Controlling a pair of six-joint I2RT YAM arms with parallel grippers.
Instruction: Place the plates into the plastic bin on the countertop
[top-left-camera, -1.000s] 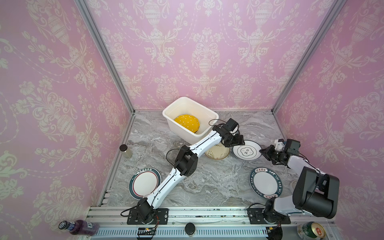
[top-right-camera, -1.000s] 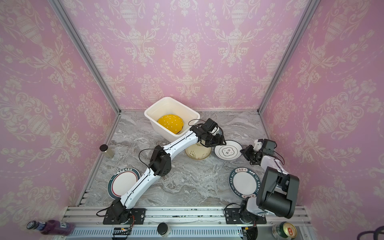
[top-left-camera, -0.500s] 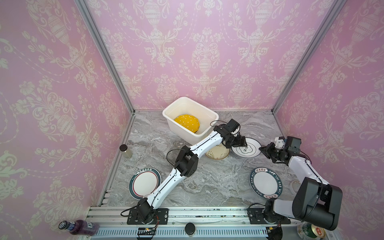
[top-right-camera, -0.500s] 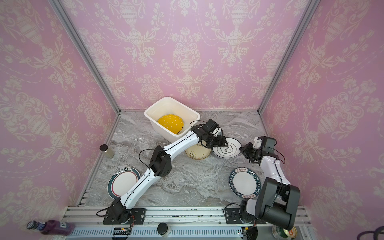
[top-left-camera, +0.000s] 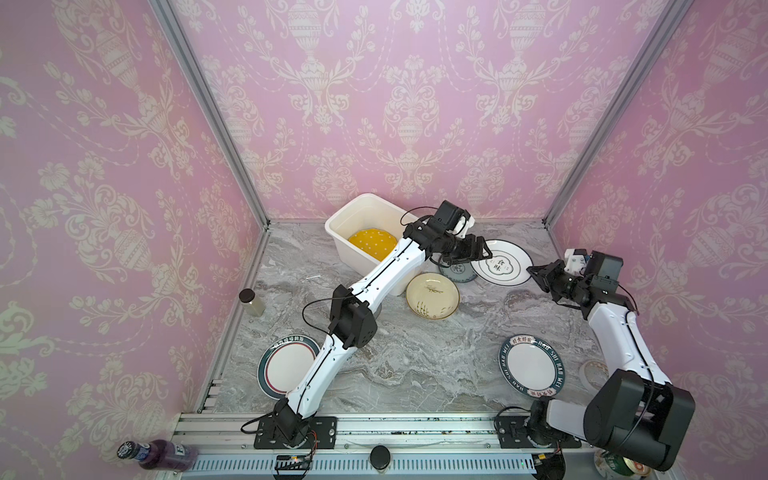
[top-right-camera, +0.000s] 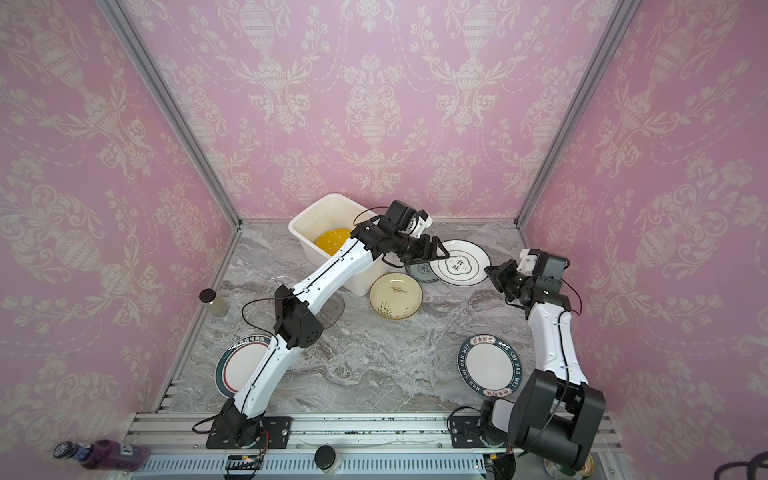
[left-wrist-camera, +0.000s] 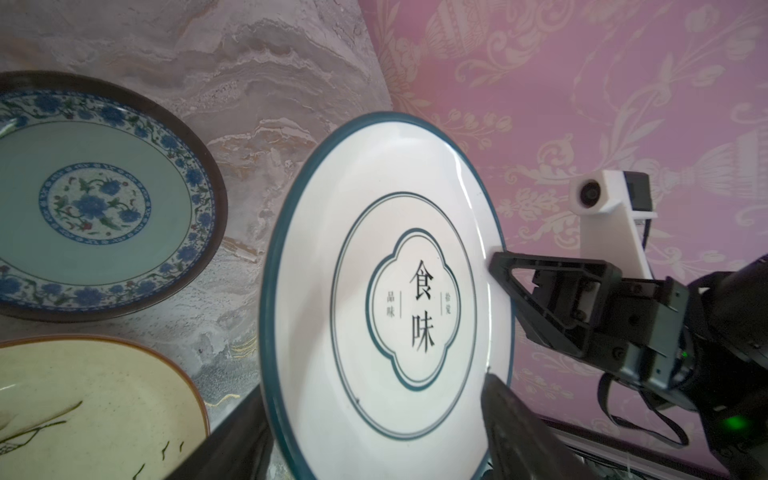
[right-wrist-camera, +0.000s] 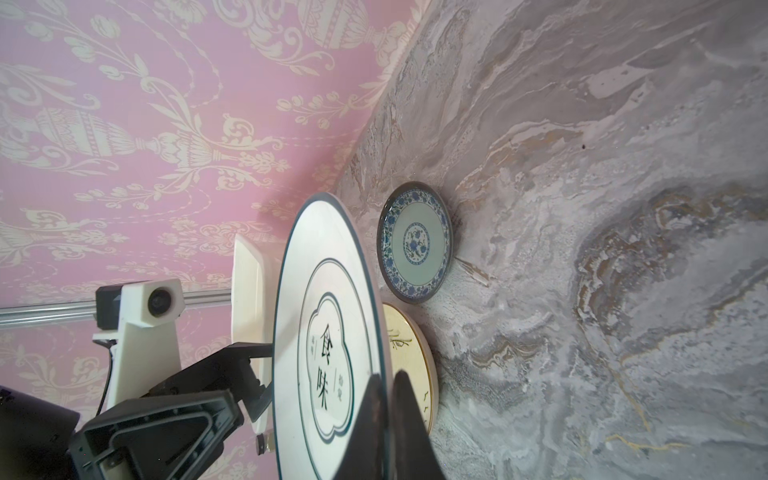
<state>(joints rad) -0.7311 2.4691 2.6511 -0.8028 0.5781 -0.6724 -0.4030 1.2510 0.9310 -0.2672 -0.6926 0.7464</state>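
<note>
In both top views a dark-rimmed plate (top-left-camera: 286, 365) lies flat on the countertop (top-left-camera: 415, 374) at the left, partly under the left arm. The plastic bin (top-left-camera: 353, 257) stands at the back, left of centre, with the yellow dotted plate (top-left-camera: 372, 243) inside it. Just right of the bin, the left gripper (top-left-camera: 481, 250) has its jaws spread wide, astride the left rim of the lettered white plate (top-left-camera: 505, 264). The cream plate (top-left-camera: 432, 295) and the blue patterned plate (top-left-camera: 457, 272) lie on the countertop near that gripper. At the lettered white plate's right rim the right gripper (top-left-camera: 533, 272) is closed, pinching the edge. A second dark-rimmed plate (top-left-camera: 532, 365) lies flat at the front right.

The left wrist view shows the lettered plate's printed face, with one left finger (left-wrist-camera: 519, 436) over it and the other below. Whether either finger touches the plate cannot be determined. Only the right wrist view shows this plate (right-wrist-camera: 328, 332) nearly edge-on and held clear of the countertop, its rim clamped between the right fingertips (right-wrist-camera: 411, 424).
</note>
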